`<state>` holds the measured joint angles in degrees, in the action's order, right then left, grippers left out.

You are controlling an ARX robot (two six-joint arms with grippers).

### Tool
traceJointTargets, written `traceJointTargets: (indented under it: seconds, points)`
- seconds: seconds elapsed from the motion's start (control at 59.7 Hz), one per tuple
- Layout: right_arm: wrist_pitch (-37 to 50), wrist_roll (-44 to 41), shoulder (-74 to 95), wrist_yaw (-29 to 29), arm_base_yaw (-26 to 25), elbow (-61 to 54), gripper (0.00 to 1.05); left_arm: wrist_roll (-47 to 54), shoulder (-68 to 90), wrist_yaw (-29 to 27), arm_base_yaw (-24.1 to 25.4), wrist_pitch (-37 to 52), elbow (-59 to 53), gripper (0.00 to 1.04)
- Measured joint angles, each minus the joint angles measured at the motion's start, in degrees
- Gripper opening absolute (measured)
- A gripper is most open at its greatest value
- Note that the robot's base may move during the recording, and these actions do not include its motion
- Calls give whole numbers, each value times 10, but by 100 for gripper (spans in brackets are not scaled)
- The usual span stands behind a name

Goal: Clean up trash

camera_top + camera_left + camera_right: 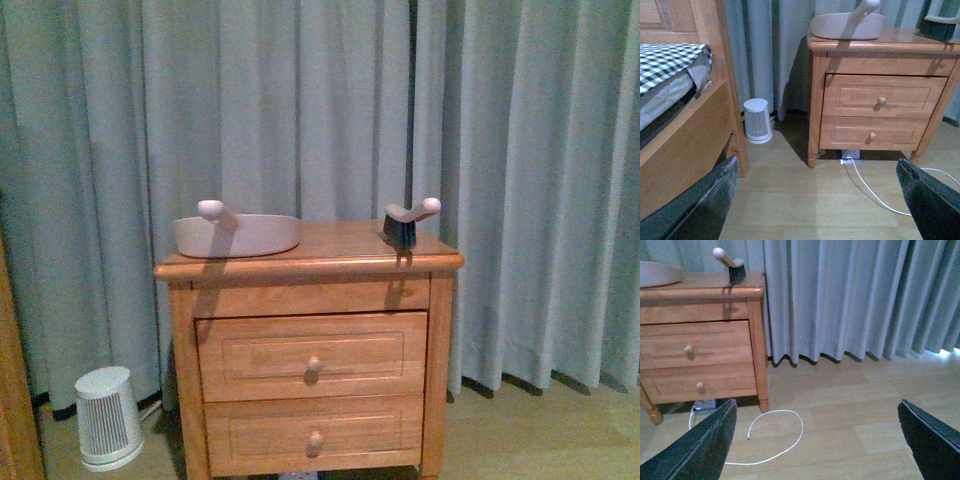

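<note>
Wooden nightstand (310,265) holds dustpan (240,235), brush (400,228); trash unseen, maybe atop. Wide open, empty, below nightstand top: left gripper (817,164), right gripper (817,403).

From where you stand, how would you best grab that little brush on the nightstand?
Grip the brush by its pale handle, probably from above: it stands on its dark bristles and the handle slants upward to the right, free of the nightstand top.

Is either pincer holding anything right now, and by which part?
Nothing is held. The left pincer and right pincer are both open and empty; the dustpan and brush sit on the nightstand.
</note>
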<state>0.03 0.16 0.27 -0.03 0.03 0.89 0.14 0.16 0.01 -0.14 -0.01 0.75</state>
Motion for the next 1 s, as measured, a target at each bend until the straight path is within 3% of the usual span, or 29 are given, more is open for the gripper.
traceJointTargets:
  seconds: [1.005]
  points:
    - [0,0,0,0,0,0,97,0,0,0,0,0,0,97]
